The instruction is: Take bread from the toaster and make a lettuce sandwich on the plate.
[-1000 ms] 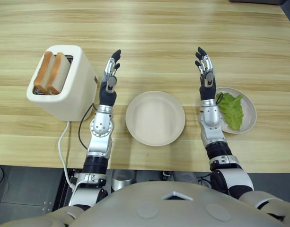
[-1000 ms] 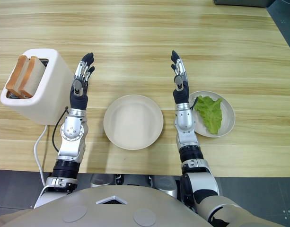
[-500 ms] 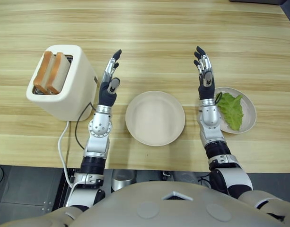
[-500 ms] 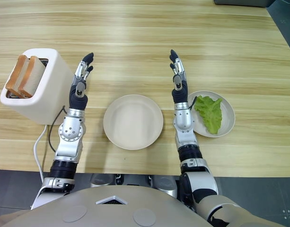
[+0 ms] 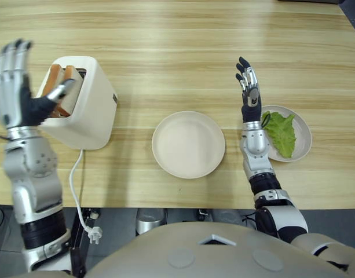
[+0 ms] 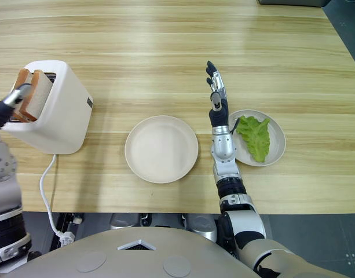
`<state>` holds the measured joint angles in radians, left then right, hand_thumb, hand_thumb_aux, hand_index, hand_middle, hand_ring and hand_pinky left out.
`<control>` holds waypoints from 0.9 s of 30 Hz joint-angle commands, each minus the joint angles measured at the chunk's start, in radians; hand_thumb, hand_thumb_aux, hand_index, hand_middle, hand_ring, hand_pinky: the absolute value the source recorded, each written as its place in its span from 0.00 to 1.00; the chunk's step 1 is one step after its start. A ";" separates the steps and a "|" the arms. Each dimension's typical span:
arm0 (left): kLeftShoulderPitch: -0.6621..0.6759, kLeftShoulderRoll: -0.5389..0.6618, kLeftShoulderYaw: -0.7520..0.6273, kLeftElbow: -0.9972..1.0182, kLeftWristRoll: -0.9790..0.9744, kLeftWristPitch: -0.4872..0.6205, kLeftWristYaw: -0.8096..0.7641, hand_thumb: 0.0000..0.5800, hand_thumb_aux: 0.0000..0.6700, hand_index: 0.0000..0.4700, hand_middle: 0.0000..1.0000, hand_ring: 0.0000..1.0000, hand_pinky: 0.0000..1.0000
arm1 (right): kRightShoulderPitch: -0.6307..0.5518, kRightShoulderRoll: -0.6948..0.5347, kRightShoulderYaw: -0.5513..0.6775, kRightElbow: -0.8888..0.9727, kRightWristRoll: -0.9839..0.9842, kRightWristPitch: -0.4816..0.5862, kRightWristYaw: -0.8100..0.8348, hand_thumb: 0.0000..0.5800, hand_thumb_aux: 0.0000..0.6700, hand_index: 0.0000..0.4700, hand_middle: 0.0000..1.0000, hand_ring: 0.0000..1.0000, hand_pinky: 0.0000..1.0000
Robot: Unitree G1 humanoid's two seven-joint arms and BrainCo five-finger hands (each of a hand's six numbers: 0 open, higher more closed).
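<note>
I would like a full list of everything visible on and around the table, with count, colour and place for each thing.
Light wooden table: one, pale brown planks, under everything.
Boxy cream toaster: one, cream, left side of the table.
Toasted bread slices: two, brown crust, standing in the toaster slots.
White power cord: one, white, runs from the toaster over the near table edge, plug hanging free.
Round cream plate: one, cream, centre, nothing on it.
Small round plate: one, cream, right side.
Lettuce leaf: one, green, lying on the small plate.
Left hand: one, grey and black, open, raised at the toaster's left side, thumb in front of the bread.
Right hand: one, black and silver, open, upright between the two plates.
</note>
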<state>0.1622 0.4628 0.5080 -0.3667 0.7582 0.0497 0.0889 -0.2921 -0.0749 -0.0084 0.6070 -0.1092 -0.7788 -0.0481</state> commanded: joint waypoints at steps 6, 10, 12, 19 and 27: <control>0.044 0.056 0.016 0.165 -0.020 0.094 -0.004 0.00 0.00 0.00 0.00 0.00 0.00 | 0.004 0.002 0.010 0.000 -0.005 -0.011 0.003 0.00 0.00 0.00 0.00 0.00 0.00; 0.035 0.067 -0.022 0.211 -0.036 0.097 -0.004 0.00 0.00 0.00 0.00 0.00 0.00 | 0.002 0.000 0.014 0.003 -0.009 -0.016 -0.001 0.00 0.00 0.00 0.00 0.00 0.00; 0.036 0.071 -0.034 0.213 -0.041 0.101 -0.003 0.00 0.00 0.00 0.00 0.00 0.00 | 0.001 -0.001 0.015 0.003 -0.010 -0.017 -0.003 0.00 0.00 0.00 0.00 0.00 0.00; 0.024 0.084 -0.067 0.202 -0.055 0.122 -0.009 0.00 0.00 0.00 0.00 0.00 0.00 | 0.007 -0.003 0.016 -0.004 -0.018 -0.017 -0.010 0.00 0.00 0.00 0.00 0.00 0.00; 0.004 0.076 -0.159 0.212 -0.046 0.138 -0.025 0.00 0.00 0.00 0.00 0.00 0.00 | 0.007 -0.007 0.014 -0.008 -0.021 -0.026 -0.028 0.00 0.00 0.00 0.00 0.00 0.00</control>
<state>0.1684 0.5374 0.3803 -0.1669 0.7128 0.1781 0.0755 -0.2904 -0.0822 0.0134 0.6064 -0.1235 -0.8005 -0.0677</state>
